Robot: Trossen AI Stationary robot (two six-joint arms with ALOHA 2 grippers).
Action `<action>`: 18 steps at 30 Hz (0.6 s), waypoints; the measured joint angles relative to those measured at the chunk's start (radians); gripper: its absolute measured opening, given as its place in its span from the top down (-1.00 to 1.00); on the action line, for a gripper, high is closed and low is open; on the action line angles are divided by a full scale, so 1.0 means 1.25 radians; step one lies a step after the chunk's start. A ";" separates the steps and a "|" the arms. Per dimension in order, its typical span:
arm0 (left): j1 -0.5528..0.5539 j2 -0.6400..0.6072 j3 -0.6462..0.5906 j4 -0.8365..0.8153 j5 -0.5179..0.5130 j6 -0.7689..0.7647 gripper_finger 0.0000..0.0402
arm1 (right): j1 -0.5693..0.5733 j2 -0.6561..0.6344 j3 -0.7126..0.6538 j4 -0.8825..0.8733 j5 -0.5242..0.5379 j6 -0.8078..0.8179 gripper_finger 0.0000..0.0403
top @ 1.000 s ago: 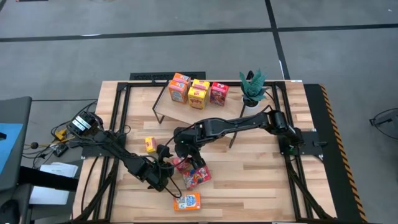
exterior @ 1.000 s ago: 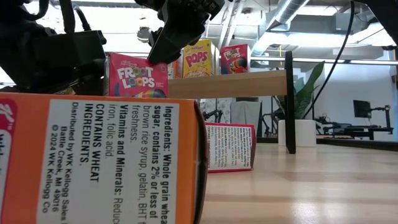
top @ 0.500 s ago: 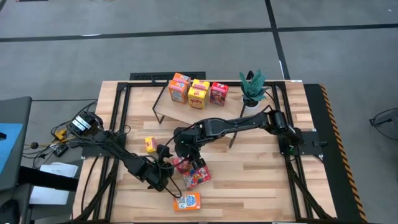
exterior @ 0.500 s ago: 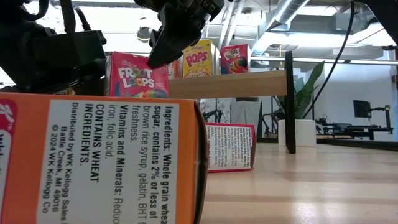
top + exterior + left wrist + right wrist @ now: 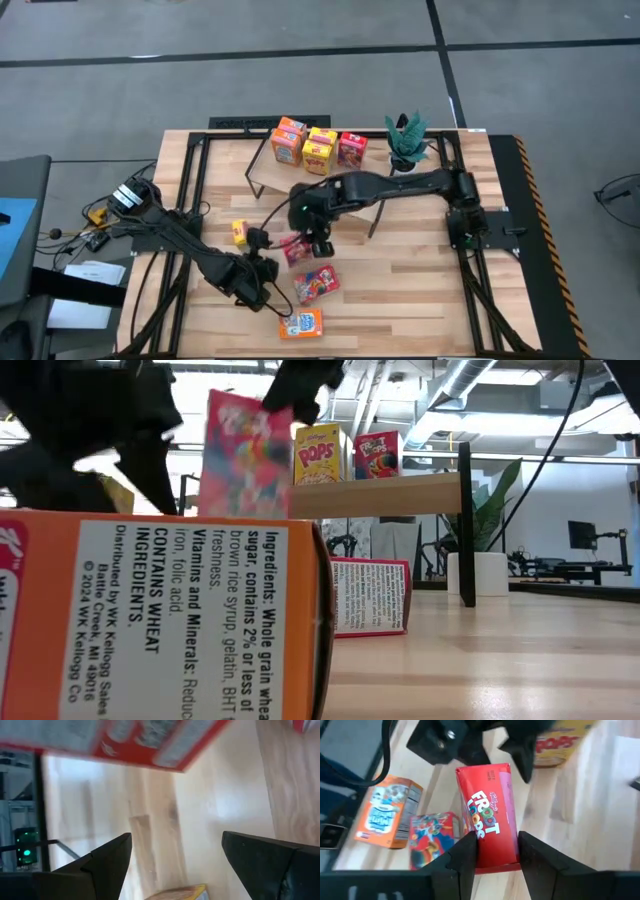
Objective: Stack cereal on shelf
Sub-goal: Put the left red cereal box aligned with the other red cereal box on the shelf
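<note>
My right gripper (image 5: 316, 238) is shut on a red Froot Loops cereal box (image 5: 297, 249), held in the air over the middle of the table; it also shows in the low view (image 5: 245, 455). My left gripper (image 5: 265, 268) is open and empty just near-left of that box, its fingers apart in the left wrist view (image 5: 175, 865). The light-wood shelf (image 5: 285, 181) stands at the far middle on black legs, with several cereal boxes (image 5: 318, 150) upright on it. A second Froot Loops box (image 5: 318, 284), an orange box (image 5: 301, 323) and a small yellow box (image 5: 241, 233) lie on the table. My right gripper pinches the red box between its two fingers (image 5: 466, 856) at the box's upper end (image 5: 492, 854), one finger on each opposite side. The fingers come from above, pointing down. The box hangs below them, lifted clear of the table and a little tilted.
A potted plant (image 5: 405, 140) stands at the shelf's right end. Black frame rails run along the table's left (image 5: 190, 200) and right (image 5: 470, 250) sides. Bare planks lie to the right of the loose boxes (image 5: 410, 280).
My right gripper has risen and gone toward the far edge with the red Froot Loops box. The box, which stood low beside the left gripper, is now lifted clear and turned about. The left gripper now stands apart from it.
</note>
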 joint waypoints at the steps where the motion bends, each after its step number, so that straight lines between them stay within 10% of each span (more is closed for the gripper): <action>1: -0.005 -0.016 0.005 -0.022 -0.006 -0.017 -0.50 | -0.003 -0.018 0.000 -0.019 0.000 0.012 0.21; 18: -0.055 -0.407 0.034 -0.105 -0.087 -0.274 -0.50 | -0.033 -0.325 0.002 -0.294 0.349 0.204 0.18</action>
